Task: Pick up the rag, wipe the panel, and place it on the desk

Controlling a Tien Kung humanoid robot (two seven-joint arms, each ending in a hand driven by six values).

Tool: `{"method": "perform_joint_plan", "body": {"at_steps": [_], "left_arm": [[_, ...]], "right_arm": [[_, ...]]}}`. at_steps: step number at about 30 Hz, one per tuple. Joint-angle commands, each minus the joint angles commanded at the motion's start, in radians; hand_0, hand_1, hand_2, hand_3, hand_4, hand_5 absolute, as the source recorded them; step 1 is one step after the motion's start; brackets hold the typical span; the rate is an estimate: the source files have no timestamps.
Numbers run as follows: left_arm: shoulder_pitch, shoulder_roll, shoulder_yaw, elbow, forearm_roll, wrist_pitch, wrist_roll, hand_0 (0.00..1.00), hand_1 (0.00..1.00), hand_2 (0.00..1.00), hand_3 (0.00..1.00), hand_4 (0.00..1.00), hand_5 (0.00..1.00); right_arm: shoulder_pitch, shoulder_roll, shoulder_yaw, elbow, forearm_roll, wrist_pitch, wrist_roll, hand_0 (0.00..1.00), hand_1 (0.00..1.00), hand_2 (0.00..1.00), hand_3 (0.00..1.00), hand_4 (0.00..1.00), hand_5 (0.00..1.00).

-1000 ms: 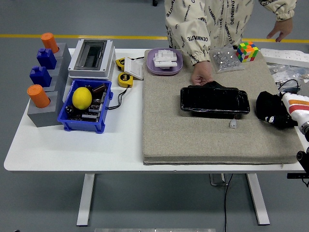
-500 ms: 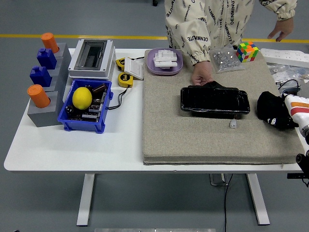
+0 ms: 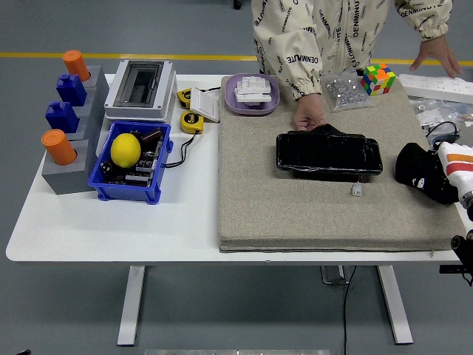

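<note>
The glossy black panel [image 3: 329,154] lies flat in the middle of the tan felt mat [image 3: 295,214]. At its far left corner a person's hand [image 3: 309,117] rests on it, beside a dark fold [image 3: 330,129] that may be the rag. My right hand [image 3: 421,174] is white with orange and red stripes, at the mat's right edge, about a hand's width right of the panel and not touching it. It holds a black cloth. A small white clip [image 3: 356,190] lies just in front of the panel. The left arm is out of view.
Left of the mat stand a blue bin [image 3: 103,181] holding a yellow lemon [image 3: 126,149], a grey electrical box [image 3: 140,89], tape measures [image 3: 191,120] and grey blocks with orange and blue pegs [image 3: 66,111]. Behind the panel are a purple tray [image 3: 253,93], a bag of parts [image 3: 344,90] and a colour cube [image 3: 378,78].
My right hand has drifted slightly to the right, away from the panel. The person's far hand has come down toward the white strip at the table's back right.
</note>
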Motion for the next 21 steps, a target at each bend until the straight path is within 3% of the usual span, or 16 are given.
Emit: {"method": "perform_joint_plan", "body": {"at_steps": [3, 4, 14, 21], "left_arm": [[0.001, 0.0, -0.003, 0.0, 0.001, 0.0, 0.0, 0.604, 0.642, 0.658, 0.561, 0.628, 0.445], [0.001, -0.001, -0.003, 0.0, 0.001, 0.0, 0.0, 0.604, 0.643, 0.657, 0.561, 0.628, 0.445], [0.002, -0.002, -0.009, 0.0, 0.004, 0.0, 0.0, 0.605, 0.642, 0.657, 0.562, 0.627, 0.445], [0.006, -0.004, -0.017, 0.0, 0.008, 0.001, 0.0, 0.604, 0.642, 0.658, 0.561, 0.627, 0.445]], "right_arm": [[-0.001, -0.001, -0.001, 0.002, -0.006, -0.001, -0.005, 0.275, 0.409, 0.454, 0.458, 0.963, 0.096], [-0.001, -0.002, 0.0, 0.002, -0.008, -0.001, -0.006, 0.258, 0.385, 0.429, 0.437, 0.98, 0.023], [-0.005, -0.008, 0.004, 0.025, -0.029, 0.014, -0.024, 0.244, 0.364, 0.415, 0.422, 0.968, 0.025], [-0.011, -0.032, 0.021, 0.094, -0.053, 0.024, -0.047, 0.242, 0.354, 0.409, 0.413, 0.963, 0.03]]}}
